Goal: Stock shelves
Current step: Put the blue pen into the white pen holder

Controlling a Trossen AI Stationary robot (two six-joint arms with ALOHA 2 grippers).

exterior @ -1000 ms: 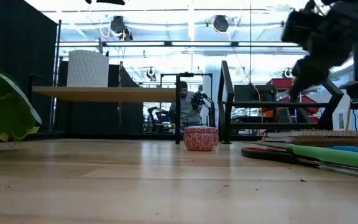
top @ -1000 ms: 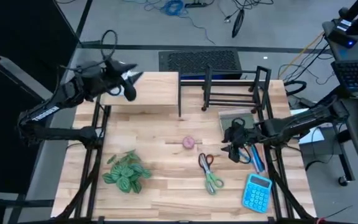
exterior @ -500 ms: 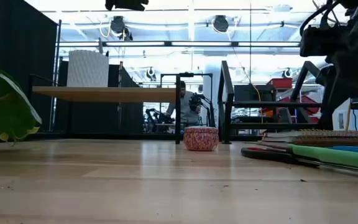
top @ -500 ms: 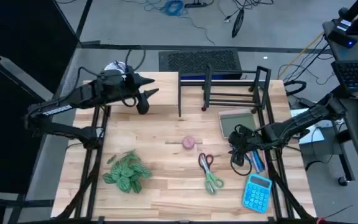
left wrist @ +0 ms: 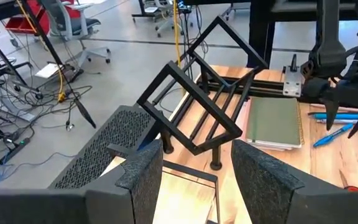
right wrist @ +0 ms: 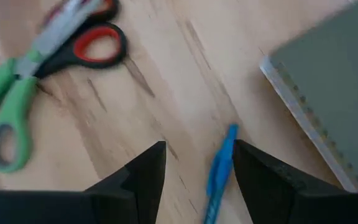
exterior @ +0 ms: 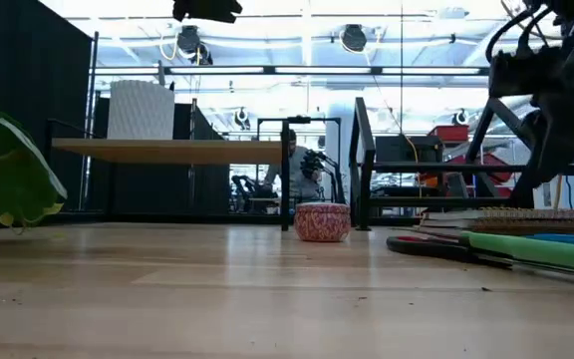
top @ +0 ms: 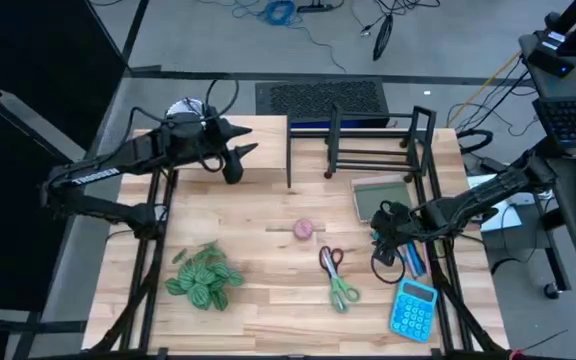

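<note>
Fingers of the right gripper [right wrist: 197,171] are standing spread and holding nothing, hanging low over the table [top: 268,290] with a blue pen [right wrist: 219,171] lying in the gap between them; scissors [right wrist: 36,74] are lying to one side and a green spiral notebook [right wrist: 334,87] to the other. Over the rear left of the table the left gripper [top: 236,160] is hovering, fingers likewise parted and empty, above the wood shelf [top: 253,145], which is sitting at the back left with a white cylinder [exterior: 142,110] standing on it. Just right of that shelf the black rack [top: 363,145] is standing at the back centre, well ahead of the left fingers [left wrist: 143,180]. Readable writing, "TROSSEN", is showing on the left arm.
</note>
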